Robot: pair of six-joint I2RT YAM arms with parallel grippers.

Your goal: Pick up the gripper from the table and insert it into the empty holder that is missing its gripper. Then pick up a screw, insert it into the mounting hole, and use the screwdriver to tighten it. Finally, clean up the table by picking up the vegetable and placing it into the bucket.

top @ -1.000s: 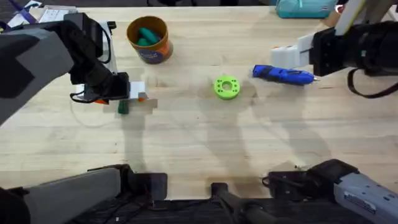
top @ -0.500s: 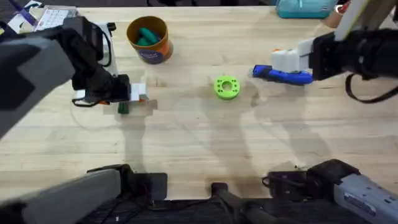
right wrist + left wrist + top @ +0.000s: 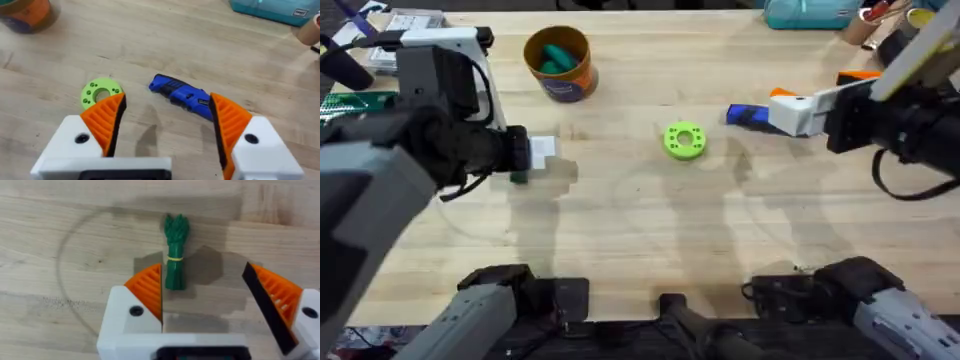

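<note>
Vegetable [image 3: 176, 252] flat on table, left side, near bucket [image 3: 559, 62]. Left gripper [image 3: 205, 287] spread wide, poised over it. Long axis running straight away from palm, parallel to pads; stem end just beside one orange pad [image 3: 148, 287], off-centre. Needs sideways shift before closing. Right gripper [image 3: 167, 122] spread wide, far off, over screwdriver [image 3: 182, 95].

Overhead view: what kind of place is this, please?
Probably a workshop or robotics lab bench. A light wooden table holds a blue screwdriver, a lime-green disc and an orange-brown bucket, with a green circuit board at the left edge.
</note>
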